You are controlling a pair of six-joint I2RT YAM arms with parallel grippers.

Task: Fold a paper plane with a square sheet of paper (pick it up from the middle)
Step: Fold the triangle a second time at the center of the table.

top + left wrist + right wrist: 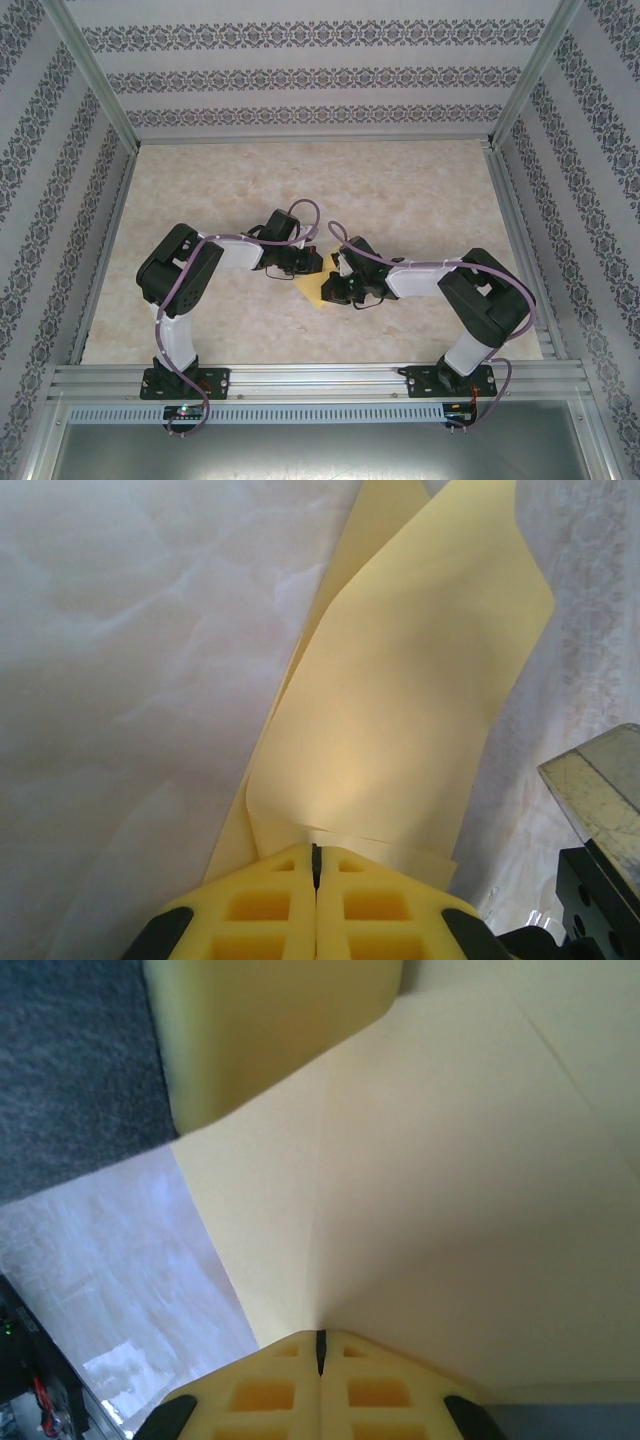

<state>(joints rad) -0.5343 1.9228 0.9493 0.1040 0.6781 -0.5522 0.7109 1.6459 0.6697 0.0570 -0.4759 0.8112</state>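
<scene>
Marble-look table (420, 190), patterned wallpaper walls (300, 80) on 3 sides. Both arms reach in to the middle of the table and meet there.

Square sheet of paper (400, 700): mustard yellow, sits between the 2 end effectors at table centre, already creased. At least 2 layers show in the left wrist view, and 1 straight crease line runs up from the fingertips in the right wrist view. Not flat; it bows upward away from the grip. Whether any part touches the table, cannot tell.

Left end effector (316, 858): yellow fingers fully together, pinching the near edge of the sheet at the tips.
Right end effector (320, 1340): fingers also fully together, pressing down on the sheet right at the crease.

Step, my read: mid-fold, left holding a partly folded sheet while right presses the crease, no plane shape yet. Roughly early-to-middle of the task.

Next move likely calls for: 1 end effector anchoring while the other swings its flap over along the crease, then pressing it flat on the table. Both pulling apart could tear thin paper; slack could let the crease drift off line.
</scene>
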